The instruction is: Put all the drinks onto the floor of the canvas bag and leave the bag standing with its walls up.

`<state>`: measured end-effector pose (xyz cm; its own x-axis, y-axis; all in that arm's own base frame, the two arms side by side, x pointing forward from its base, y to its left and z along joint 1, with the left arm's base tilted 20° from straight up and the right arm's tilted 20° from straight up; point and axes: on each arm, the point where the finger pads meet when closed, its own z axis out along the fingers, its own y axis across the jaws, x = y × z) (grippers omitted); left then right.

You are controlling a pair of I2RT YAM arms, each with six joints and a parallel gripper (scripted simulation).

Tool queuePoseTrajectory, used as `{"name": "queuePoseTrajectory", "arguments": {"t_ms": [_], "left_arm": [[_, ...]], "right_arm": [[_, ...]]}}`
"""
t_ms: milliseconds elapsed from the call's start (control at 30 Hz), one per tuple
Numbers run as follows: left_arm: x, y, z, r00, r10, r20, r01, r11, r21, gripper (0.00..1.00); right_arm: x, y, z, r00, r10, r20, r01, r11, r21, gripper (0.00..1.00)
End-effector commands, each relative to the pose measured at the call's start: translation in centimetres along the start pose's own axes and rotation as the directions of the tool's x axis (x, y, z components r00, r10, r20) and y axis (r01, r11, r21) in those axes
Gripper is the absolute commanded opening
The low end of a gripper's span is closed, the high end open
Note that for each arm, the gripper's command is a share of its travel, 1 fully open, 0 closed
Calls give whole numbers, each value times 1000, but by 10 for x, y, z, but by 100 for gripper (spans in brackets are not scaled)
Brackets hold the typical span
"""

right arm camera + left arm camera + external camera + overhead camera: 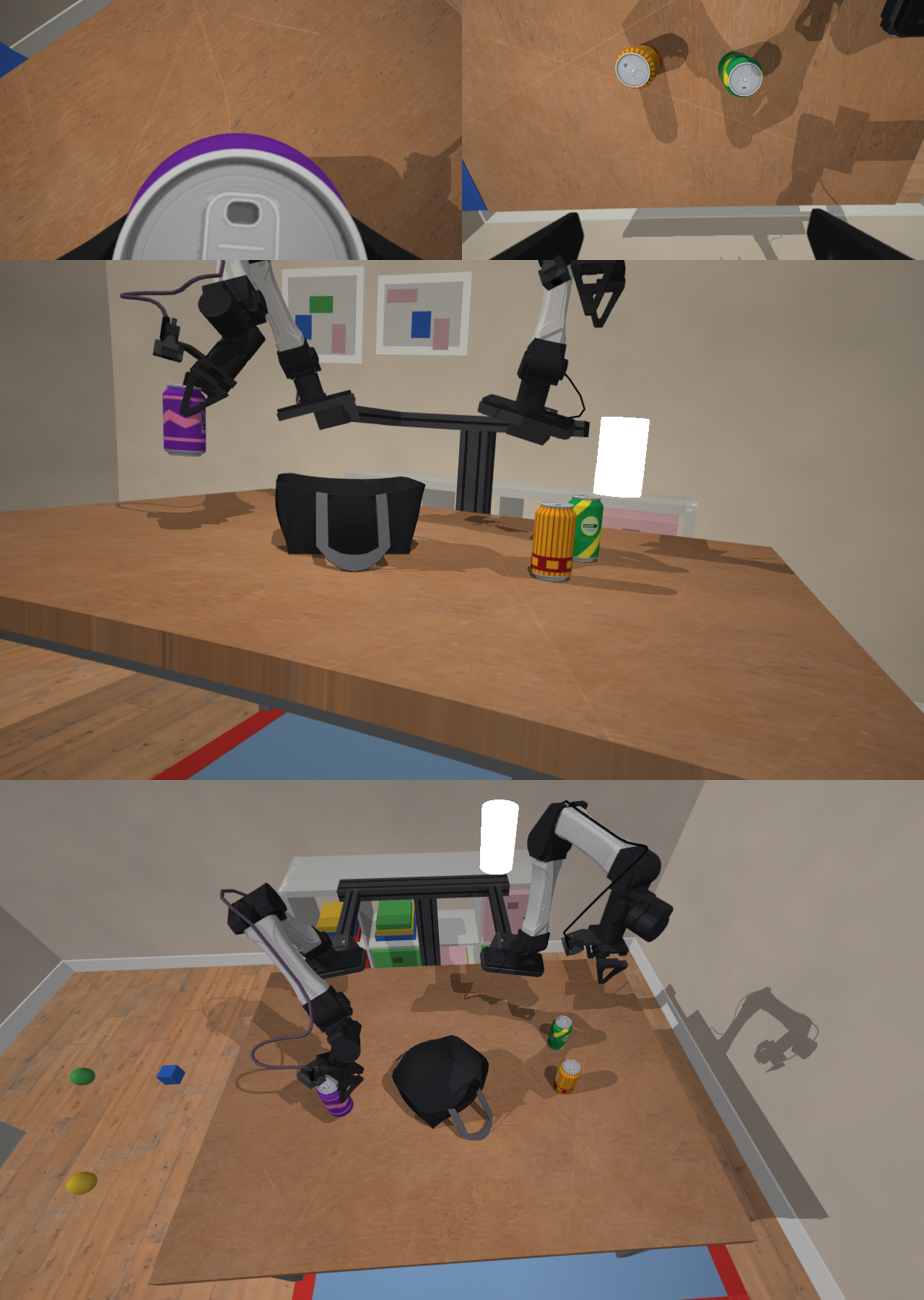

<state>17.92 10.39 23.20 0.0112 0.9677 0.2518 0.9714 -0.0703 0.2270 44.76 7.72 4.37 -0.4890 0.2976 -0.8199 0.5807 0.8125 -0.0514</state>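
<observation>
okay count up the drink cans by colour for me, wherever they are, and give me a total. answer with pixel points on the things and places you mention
Purple: 1 (338, 1105) (184, 429) (240, 141)
Orange: 1 (567, 1078) (553, 541) (633, 69)
Green: 1 (559, 1033) (587, 528) (745, 79)
Total in view: 3; I can't see inside the bag (439, 1080) (351, 518).

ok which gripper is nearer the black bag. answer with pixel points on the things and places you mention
Right. The right gripper (338, 1094) (185, 407) (236, 208) holds the purple can (336, 1102) (182, 431) (238, 142) in the air beside the black bag (439, 1074) (351, 518); the left gripper (608, 973) (599, 319) (694, 221) hangs farther off, beyond the green can (559, 1033) (591, 518) (745, 79).

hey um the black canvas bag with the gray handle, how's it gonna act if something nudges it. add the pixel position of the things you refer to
The black canvas bag (439, 1077) (351, 518) would probably give at the walls, since its rim sags unevenly. It may resist tipping, as its base looks broad for its height.
</observation>
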Motion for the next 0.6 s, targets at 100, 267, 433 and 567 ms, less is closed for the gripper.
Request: {"name": "queuePoseTrajectory", "arguments": {"t_ms": [100, 267, 433, 567], "left_arm": [[2, 6, -8, 1000, -17, -18, 16, 998, -57, 100], [2, 6, -8, 1000, -17, -18, 16, 998, -57, 100], [2, 6, -8, 1000, -17, -18, 16, 998, -57, 100], [2, 6, -8, 1000, -17, -18, 16, 998, -57, 100]], "right_arm": [[-30, 7, -10, 994, 68, 85, -66, 997, -26, 70], [3, 20, -20, 999, 17, 50, -17, 1000, 3, 70], [11, 32, -29, 998, 24, 56, -24, 1000, -1, 70], [8, 41, -35, 997, 38, 65, -36, 999, -23, 70]]}}
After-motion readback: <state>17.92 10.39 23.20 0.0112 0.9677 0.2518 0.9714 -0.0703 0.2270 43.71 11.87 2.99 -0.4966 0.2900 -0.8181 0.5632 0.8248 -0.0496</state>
